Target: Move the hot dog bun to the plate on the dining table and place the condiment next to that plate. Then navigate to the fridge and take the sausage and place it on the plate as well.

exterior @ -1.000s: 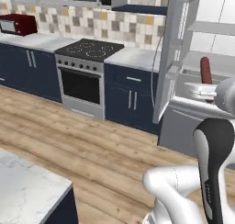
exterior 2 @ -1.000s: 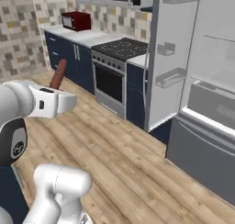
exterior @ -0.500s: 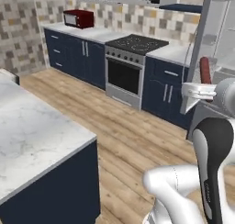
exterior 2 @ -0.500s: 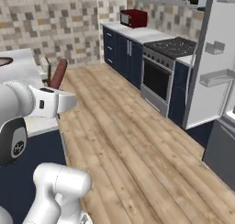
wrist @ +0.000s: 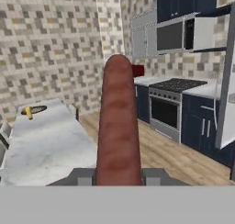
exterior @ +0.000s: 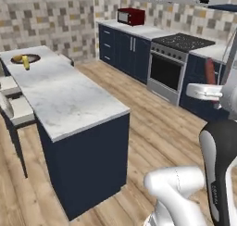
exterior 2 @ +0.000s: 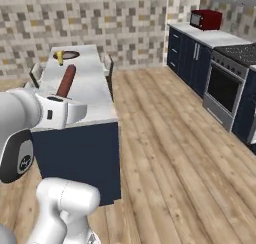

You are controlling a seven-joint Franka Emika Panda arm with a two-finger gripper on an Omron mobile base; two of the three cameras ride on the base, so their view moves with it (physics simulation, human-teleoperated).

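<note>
Clearly the sausage stands upright, pinched at its lower end by the gripper, its top free. It looks light, smooth and somewhat soft, so a low grip risks wobble; mid-length would hold steadier. Beyond, on the dining table, the plate waits at the far end.

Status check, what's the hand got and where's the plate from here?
Hand shut on the sausage, held upright. Plate at far end of the dining table, bun and condiment at it. Chair beside the table; floor ahead open.
</note>
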